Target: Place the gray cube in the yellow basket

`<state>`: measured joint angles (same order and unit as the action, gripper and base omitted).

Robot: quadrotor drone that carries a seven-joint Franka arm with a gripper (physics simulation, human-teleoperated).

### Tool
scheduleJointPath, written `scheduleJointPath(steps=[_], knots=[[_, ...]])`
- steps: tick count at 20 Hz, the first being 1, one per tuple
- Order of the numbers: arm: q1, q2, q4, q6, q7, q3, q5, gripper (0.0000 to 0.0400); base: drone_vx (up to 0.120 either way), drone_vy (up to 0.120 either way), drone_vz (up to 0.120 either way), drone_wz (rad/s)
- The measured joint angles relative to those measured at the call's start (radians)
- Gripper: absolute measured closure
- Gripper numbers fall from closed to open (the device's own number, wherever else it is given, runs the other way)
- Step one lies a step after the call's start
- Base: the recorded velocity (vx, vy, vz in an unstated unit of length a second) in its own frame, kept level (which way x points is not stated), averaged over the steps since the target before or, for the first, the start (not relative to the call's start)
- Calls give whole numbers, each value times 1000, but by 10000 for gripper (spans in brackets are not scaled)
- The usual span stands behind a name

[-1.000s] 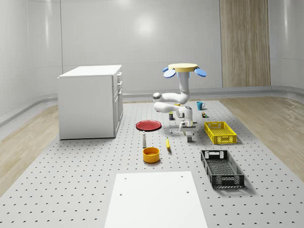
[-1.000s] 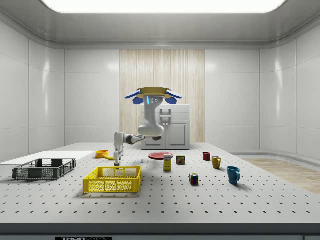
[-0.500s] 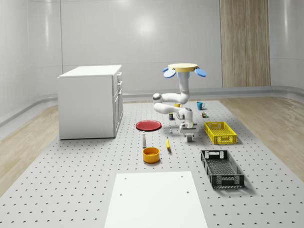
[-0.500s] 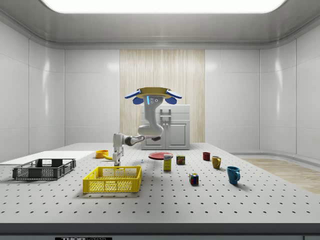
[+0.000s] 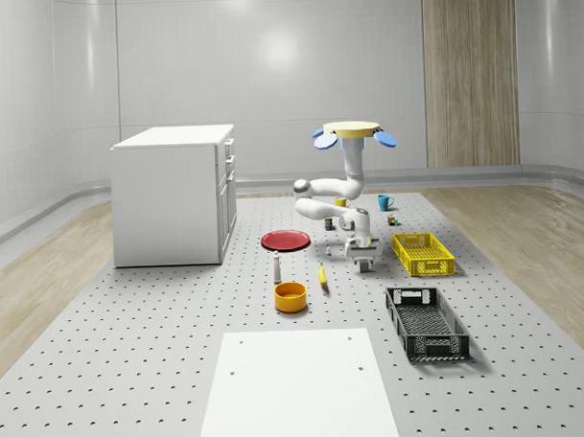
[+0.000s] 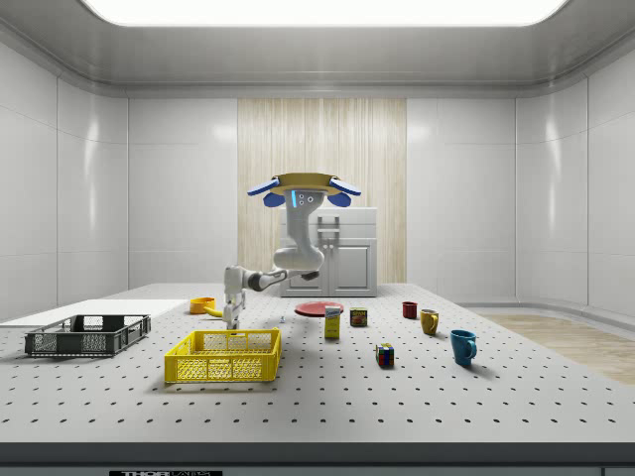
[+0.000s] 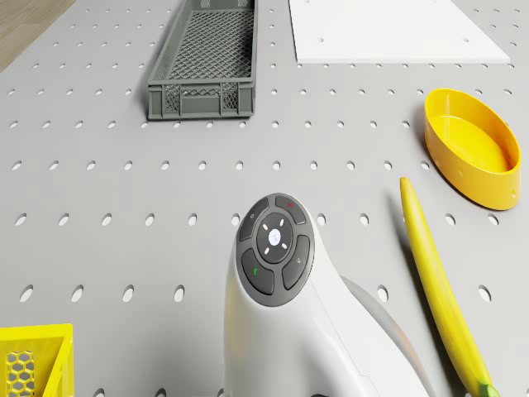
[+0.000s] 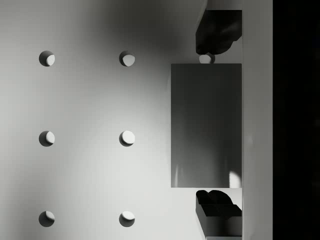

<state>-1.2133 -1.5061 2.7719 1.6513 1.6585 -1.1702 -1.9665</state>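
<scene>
The gray cube [image 8: 206, 125] sits between my two dark fingers [image 8: 218, 35], which stand open on its opposite sides, and it rests on the perforated table. My gripper [image 5: 365, 264] is open around it, a short way to the whole-scene view's left of the yellow basket [image 5: 423, 253]. From the side, the gripper [image 6: 232, 315] hangs behind the yellow basket [image 6: 224, 355], a little above its rim height. The drone [image 5: 354, 132] hovers high over the table, behind the gripper, with the arm bent down and forward.
A banana [image 7: 438, 289], yellow bowl [image 7: 471, 149] and white bottle [image 5: 276, 268] lie beside the gripper away from the basket. The black crate [image 5: 427, 322] is nearer the front, by a white board [image 5: 298, 386]. A red plate [image 5: 286, 240], white cabinet [image 5: 176, 194] and mugs [image 6: 462, 346] stand further off.
The gripper has come down around the gray cube, which has not moved. The drone has held its place.
</scene>
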Motion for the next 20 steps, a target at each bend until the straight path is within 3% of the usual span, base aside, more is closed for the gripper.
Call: scheduleJointPath(steps=[3,6,14,20], knots=[[3,0,2,1,-1,4,-4,79,0,0,0,0],[4,1,2,0,-1,5,-6,116,0,0,0,0],[7,3,4,-3,-2,5,-6,145,0,0,0,0],[18,2,25,-28,-2,-52,47,149,0,0,0,0]])
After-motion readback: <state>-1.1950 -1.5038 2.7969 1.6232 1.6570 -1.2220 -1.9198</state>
